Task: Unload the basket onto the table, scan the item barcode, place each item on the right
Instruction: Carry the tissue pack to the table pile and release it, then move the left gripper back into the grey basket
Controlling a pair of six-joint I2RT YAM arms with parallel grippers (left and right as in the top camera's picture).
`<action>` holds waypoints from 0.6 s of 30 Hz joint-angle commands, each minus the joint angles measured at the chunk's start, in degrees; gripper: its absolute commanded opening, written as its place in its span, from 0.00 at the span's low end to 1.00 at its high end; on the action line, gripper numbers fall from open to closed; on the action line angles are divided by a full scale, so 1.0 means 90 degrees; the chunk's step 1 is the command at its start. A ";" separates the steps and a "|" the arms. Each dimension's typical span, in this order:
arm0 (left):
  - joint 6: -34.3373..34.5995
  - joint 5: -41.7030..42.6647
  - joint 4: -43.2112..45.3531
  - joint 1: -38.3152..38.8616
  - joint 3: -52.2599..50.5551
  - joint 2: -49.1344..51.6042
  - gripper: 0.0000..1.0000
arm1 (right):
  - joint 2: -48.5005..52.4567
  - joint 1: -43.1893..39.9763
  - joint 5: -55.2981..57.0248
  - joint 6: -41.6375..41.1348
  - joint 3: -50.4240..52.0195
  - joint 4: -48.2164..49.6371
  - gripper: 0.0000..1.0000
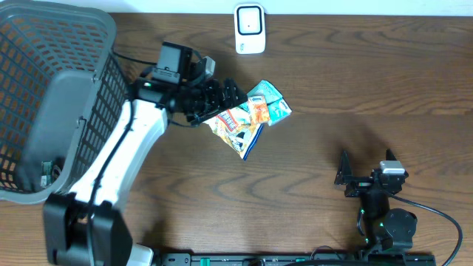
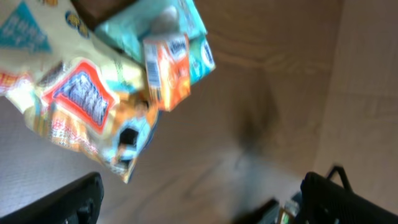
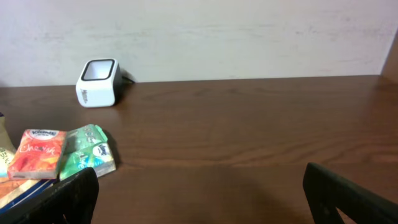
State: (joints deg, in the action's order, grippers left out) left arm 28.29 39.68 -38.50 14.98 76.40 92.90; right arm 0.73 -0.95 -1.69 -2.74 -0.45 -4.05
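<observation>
Dark wood table (image 1: 332, 81), with a big grey basket (image 1: 44, 52) at its left edge. The left gripper (image 1: 220, 102) hovers right at the pile of packets toward the far edge, left of centre. Its fingers are spread wide with nothing between them. The pile is a yellow snack bag (image 1: 238, 127), an orange pack (image 1: 259, 111) and a teal pack (image 1: 272, 100), all overlapping. The white scanner (image 1: 250, 29) stands at the far edge, apart from the pile. The right gripper (image 3: 199, 186) sits by the near right corner, also wide apart and empty. Nothing's in front of the scanner, so I'd say picking up an item and the scan itself are both left to do. Most print on the packs is too blurry to read, sorry.
</observation>
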 commanded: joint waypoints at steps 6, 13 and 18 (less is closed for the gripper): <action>-0.1316 -0.1161 -0.1149 -0.0272 0.2038 -0.1812 0.99 | -0.0007 -0.0027 0.0005 -0.0019 0.0010 -0.0027 0.99; -0.2256 -0.3750 -0.1047 -0.0746 0.2982 -0.2849 0.99 | -0.0007 -0.0027 0.0007 -0.0017 0.0010 -0.0027 0.99; -0.2837 -0.5819 -0.0998 -0.1222 0.3444 -0.3181 1.00 | -0.0007 -0.0027 0.0007 -0.0019 0.0010 -0.0027 0.99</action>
State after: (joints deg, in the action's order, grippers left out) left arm 8.08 3.53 -47.57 6.52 104.95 64.95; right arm 0.73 -0.95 -1.67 -2.74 -0.45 -4.08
